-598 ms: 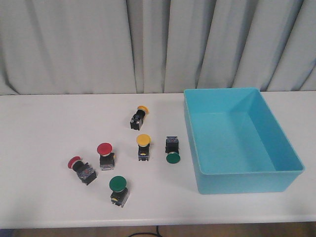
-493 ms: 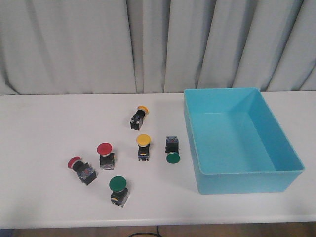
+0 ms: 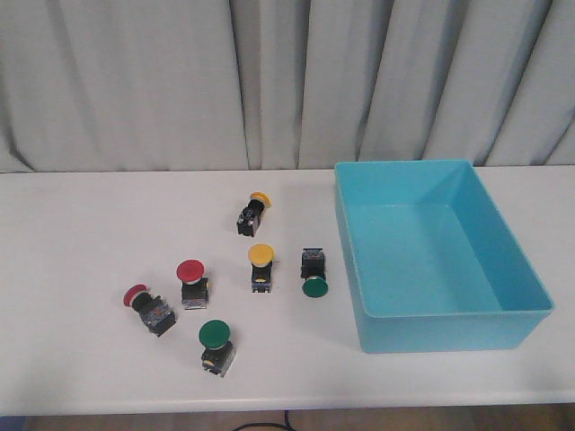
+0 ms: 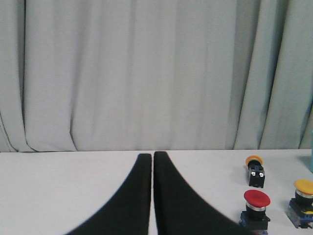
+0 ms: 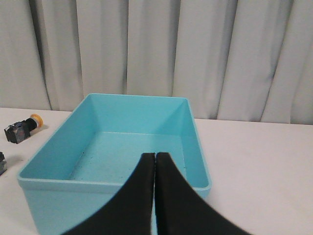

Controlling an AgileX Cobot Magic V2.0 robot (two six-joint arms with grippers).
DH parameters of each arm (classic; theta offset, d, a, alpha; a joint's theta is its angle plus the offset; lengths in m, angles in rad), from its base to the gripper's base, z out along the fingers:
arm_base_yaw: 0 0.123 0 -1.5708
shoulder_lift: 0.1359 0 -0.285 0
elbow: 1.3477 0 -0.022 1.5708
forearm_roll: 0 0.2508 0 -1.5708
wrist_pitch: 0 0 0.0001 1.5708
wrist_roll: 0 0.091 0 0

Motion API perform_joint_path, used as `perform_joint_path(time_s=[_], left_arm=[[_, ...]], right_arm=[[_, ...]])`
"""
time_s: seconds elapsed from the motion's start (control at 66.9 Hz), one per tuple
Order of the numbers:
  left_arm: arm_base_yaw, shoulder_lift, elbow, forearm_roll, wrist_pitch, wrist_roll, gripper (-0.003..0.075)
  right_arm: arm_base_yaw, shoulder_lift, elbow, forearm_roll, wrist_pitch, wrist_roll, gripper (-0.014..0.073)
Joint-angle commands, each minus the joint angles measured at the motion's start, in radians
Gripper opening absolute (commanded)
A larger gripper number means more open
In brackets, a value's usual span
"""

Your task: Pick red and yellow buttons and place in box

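Observation:
On the white table stand an upright red button (image 3: pixel 191 280), a red button lying on its side (image 3: pixel 146 306), an upright yellow button (image 3: pixel 260 266) and a yellow button lying on its side (image 3: pixel 252 212). The turquoise box (image 3: pixel 440 332) sits to their right, with nothing in it. Neither gripper shows in the front view. My left gripper (image 4: pixel 152 155) is shut and empty; the red button (image 4: pixel 256 205) and both yellow buttons (image 4: pixel 255 170) (image 4: pixel 303 195) lie beyond it to one side. My right gripper (image 5: pixel 155 154) is shut and empty, in front of the box (image 5: pixel 63 197).
Two green-capped buttons (image 3: pixel 216 345) (image 3: pixel 314 272) lie among the others, one near the table's front edge, one close to the box's left wall. A grey curtain (image 3: pixel 269 81) hangs behind the table. A yellow button (image 5: pixel 22 129) shows left of the box in the right wrist view.

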Motion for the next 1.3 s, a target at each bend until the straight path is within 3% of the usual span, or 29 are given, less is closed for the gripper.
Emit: perform_joint_path(time_s=[0.0, 0.269, 0.448, 0.732, 0.926, 1.136, 1.285], left_arm=[[-0.007, -0.015, 0.027, -0.01, -0.083, -0.009, -0.0006], [-0.007, -0.015, 0.007, -0.01, -0.103, -0.012, -0.0006], [-0.007, 0.008, -0.177, -0.01, -0.077, -0.031, -0.0006], [-0.007, 0.317, -0.545, -0.008, 0.338, -0.015, -0.0006], [-0.007, 0.476, -0.545, -0.01, 0.484, -0.009, -0.0006], [-0.007, 0.555, -0.524, -0.01, 0.498, -0.01, 0.0002], [-0.007, 0.57, -0.524, -0.01, 0.48, -0.01, 0.0118]], right_arm=[[-0.006, -0.01, 0.009, -0.007, -0.087, -0.015, -0.0004], [-0.006, -0.007, -0.015, 0.024, -0.158, 0.002, -0.0004], [-0.006, 0.05, -0.198, 0.045, -0.109, 0.002, -0.0004], [-0.006, 0.361, -0.536, 0.042, 0.133, -0.02, -0.0004], [-0.006, 0.528, -0.545, 0.042, 0.3, -0.02, -0.0004], [-0.006, 0.639, -0.545, 0.043, 0.361, -0.019, -0.0002], [-0.006, 0.662, -0.545, 0.043, 0.357, -0.02, 0.0052]])
